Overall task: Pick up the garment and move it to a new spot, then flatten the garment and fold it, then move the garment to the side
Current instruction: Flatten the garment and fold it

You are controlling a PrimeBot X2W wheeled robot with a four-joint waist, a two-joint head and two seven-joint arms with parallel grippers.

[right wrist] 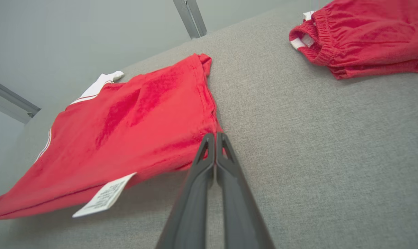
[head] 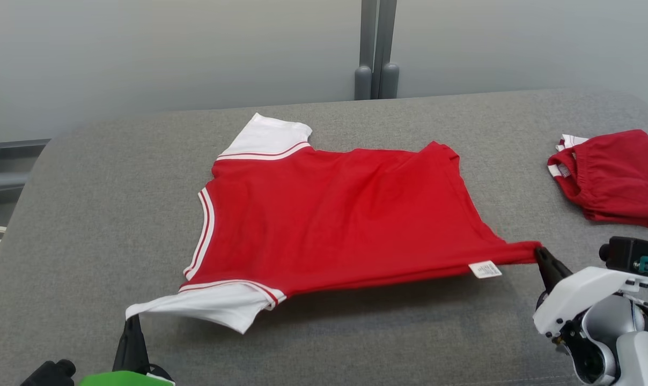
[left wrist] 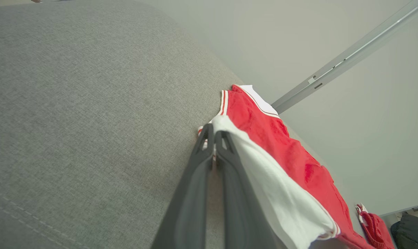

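Left gripper [head: 133, 318] pinches white sleeve [head: 211, 303] at 7 o'clock, right gripper [head: 539, 251] pinches hem corner [head: 520, 251] at 4, likely tensioning shirt [head: 334, 214] flat.

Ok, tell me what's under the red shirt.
The red shirt has its near edge pinched up by the left gripper and right gripper, with shadowed grey padded surface beneath. Farther back it lies flat, hiding whatever it covers.

The shirt [head: 345, 214] is soft, matt knit cloth; the desk [head: 88, 214] beneath the right gripper [head: 538, 253] wears coarse, matt grey woven fabric.
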